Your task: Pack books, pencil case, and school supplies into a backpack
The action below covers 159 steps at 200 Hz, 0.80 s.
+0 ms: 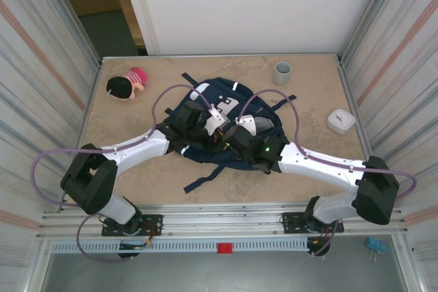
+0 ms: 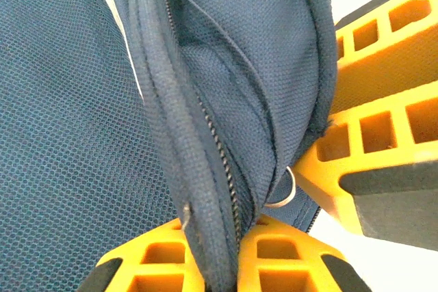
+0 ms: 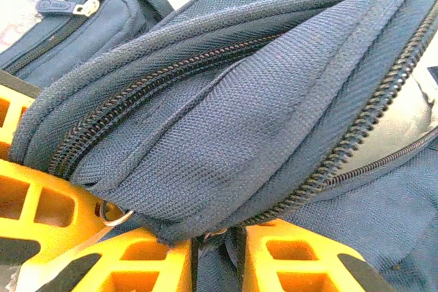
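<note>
**Left gripper** (image 2: 229, 241): yellow fingers clenched on a zippered seam of the large navy-blue fabric backpack (image 1: 219, 94). The fold is pinched at bottom centre of the left wrist view.

**Right gripper** (image 3: 219, 241): part open at a neighbouring fold of the same bag. Its fingers are still apart at bottom centre of its own view.

**Around the grippers:** the two sit just beside each other, with a small metal ring (image 2: 282, 195) hanging between them. Black zipper teeth (image 3: 171, 76) run diagonally across the right wrist view, and the opening looks slack, not spread.

**Wider scene, top view:** the backpack lies mid-frame on the tan table (image 1: 308, 100). A grey cup (image 1: 282, 70) is at upper right and a rounded white box (image 1: 340, 120) at right, both well apart from the bag.

**Risks (judged):**
- A shallow pinch may slip once the arms pull apart.
- Fingers this close could knock together.
- A tug may drag the whole bag instead of opening its mouth.
</note>
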Each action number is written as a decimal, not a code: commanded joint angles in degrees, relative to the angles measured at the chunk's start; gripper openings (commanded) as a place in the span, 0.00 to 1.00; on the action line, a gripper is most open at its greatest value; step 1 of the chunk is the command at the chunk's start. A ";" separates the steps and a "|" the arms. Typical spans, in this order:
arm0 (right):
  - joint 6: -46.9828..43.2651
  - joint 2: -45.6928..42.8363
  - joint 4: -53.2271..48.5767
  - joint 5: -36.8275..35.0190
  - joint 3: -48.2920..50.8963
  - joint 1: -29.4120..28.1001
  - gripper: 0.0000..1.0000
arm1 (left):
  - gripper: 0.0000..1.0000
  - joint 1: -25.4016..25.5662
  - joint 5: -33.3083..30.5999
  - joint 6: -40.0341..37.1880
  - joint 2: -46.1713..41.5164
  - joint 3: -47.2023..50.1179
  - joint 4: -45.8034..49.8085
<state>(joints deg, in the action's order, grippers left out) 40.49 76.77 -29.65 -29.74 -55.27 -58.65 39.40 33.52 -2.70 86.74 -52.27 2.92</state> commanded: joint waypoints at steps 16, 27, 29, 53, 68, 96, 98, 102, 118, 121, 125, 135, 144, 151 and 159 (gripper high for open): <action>1.47 0.05 0.72 -3.09 1.02 3.19 0.32 | 0.00 0.51 7.93 2.90 -0.11 -0.28 -0.85; 1.27 0.75 1.81 -2.17 1.06 3.26 0.30 | 0.00 0.51 8.80 3.55 -0.07 -0.12 -1.89; 1.19 0.88 1.86 -2.08 0.98 3.25 0.29 | 0.00 0.51 8.83 3.64 -0.08 -0.11 -1.94; 0.07 1.09 1.57 -1.19 0.12 3.33 0.18 | 0.00 0.51 7.18 2.94 -0.25 0.02 -1.19; -1.57 -0.53 1.55 3.17 -0.36 3.99 0.13 | 0.00 0.51 2.99 1.53 -0.19 -0.39 1.57; -2.28 -4.14 -0.85 10.79 -0.89 5.60 0.08 | 0.00 0.51 -1.77 -0.92 -0.72 -0.93 4.88; -2.31 -4.36 -1.14 11.14 -0.87 5.68 0.07 | 0.00 0.51 -1.96 -1.08 -0.81 -0.91 4.90; -2.44 -4.87 -1.63 11.73 -0.90 5.78 0.07 | 0.00 0.51 -2.30 -1.35 -0.99 -0.74 4.88; -3.11 -6.53 -3.95 15.48 -0.97 7.01 0.05 | 0.00 0.44 -3.74 -2.58 -1.35 -0.29 5.17; -3.24 -6.83 -4.40 16.43 -0.92 7.37 0.05 | 0.00 0.44 -3.97 -2.92 -1.36 -0.29 5.43; -3.53 -7.08 -4.97 17.95 -1.07 7.97 0.05 | 0.00 0.42 -4.25 -3.39 -1.37 -0.29 5.68; -4.18 -7.53 -6.95 21.88 -1.42 9.57 0.05 | 0.00 0.44 -5.70 -4.12 -1.27 -0.37 6.49; -4.83 -7.89 -8.39 24.68 -1.65 10.84 0.05 | 0.00 0.33 -7.51 -4.47 -1.01 -0.69 7.59; -5.38 -7.96 -9.64 27.70 -1.97 11.74 0.04 | 0.00 0.33 -8.52 -4.80 -0.75 -1.13 8.60; -5.86 -8.08 -10.68 30.15 -2.17 12.66 0.04 | 0.00 0.31 -9.06 -5.39 -0.39 -1.58 9.53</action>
<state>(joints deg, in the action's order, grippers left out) 37.21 71.40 -32.95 -6.98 -55.00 -49.19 40.29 29.15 -5.74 86.61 -52.64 4.51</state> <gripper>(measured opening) 0.075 0.102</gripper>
